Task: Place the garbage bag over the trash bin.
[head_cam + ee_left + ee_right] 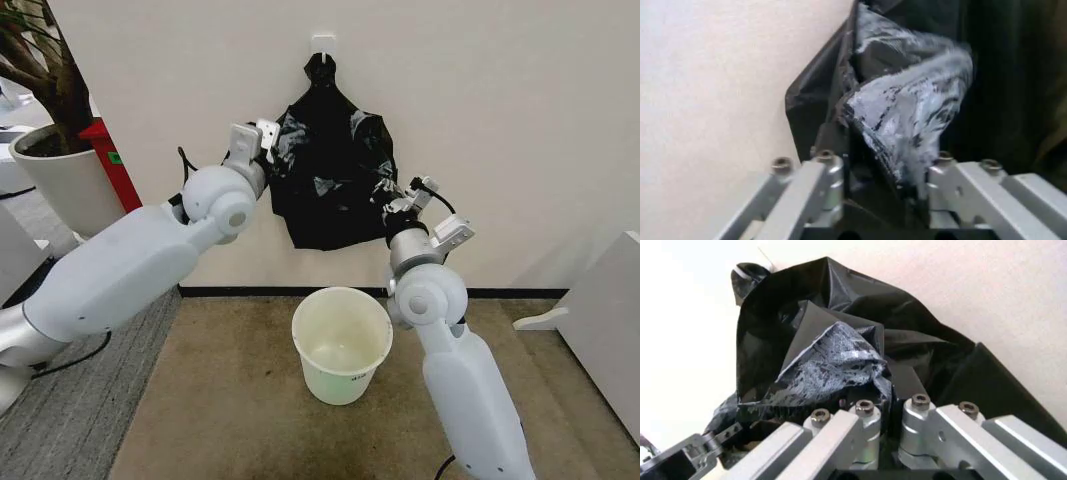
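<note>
The glossy black garbage bag hangs from a white hook on the wall. My left gripper is at the bag's upper left edge. In the left wrist view it stands open, with a crinkled fold of the bag between its spread fingers. At the bag's lower right edge, my right gripper is shut on the plastic; the right wrist view shows it pinching the bag. The cream-white trash bin stands upright on the floor below the bag, between my arms.
A large white plant pot and a red object stand at the left by the wall. A white panel stands at the right. Brown floor surrounds the bin, and grey carpet lies to the left.
</note>
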### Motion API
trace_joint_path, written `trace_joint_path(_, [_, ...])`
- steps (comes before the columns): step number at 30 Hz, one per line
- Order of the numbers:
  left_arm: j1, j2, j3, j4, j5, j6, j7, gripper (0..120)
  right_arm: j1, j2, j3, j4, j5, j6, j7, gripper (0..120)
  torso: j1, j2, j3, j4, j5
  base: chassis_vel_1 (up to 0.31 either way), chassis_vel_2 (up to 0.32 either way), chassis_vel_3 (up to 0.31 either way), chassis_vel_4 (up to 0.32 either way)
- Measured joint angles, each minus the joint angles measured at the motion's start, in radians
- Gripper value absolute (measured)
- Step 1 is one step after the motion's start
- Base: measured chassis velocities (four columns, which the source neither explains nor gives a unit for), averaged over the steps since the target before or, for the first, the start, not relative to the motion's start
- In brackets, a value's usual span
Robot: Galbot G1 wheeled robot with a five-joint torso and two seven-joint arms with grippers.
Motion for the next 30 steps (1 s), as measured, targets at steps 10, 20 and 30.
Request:
trace_joint_path(10, [0.093,0.028,-0.076,-0.079,-0.058,-0.065,-0.033,0,0.013,0.012,0.002,-0.009,0.049,0.000,0.025,0,0.000,0.000,0.000,0.0001,-0.0002,0.000,0.000,0.000,0.000])
trace_joint_path(20, [0.275,0.096,-0.220,-0.160,-0.073,-0.111,-0.010,0,-0.006,0.022,0.008,0.003,0.202,-0.008,0.098,0,0.000,0.000,0.000,0.0000,0.0000,0.000,0.000,0.000,0.000])
trace_joint_path(30, [0.682,0.234,-0.456,-0.366,-0.016,-0.179,0.142,0,-0.176,-0.019,0.022,0.161,0.260,-0.023,0.110,0,0.000,0.000,0.000,0.0001,0.0001,0.000,0.000,0.000,0.000])
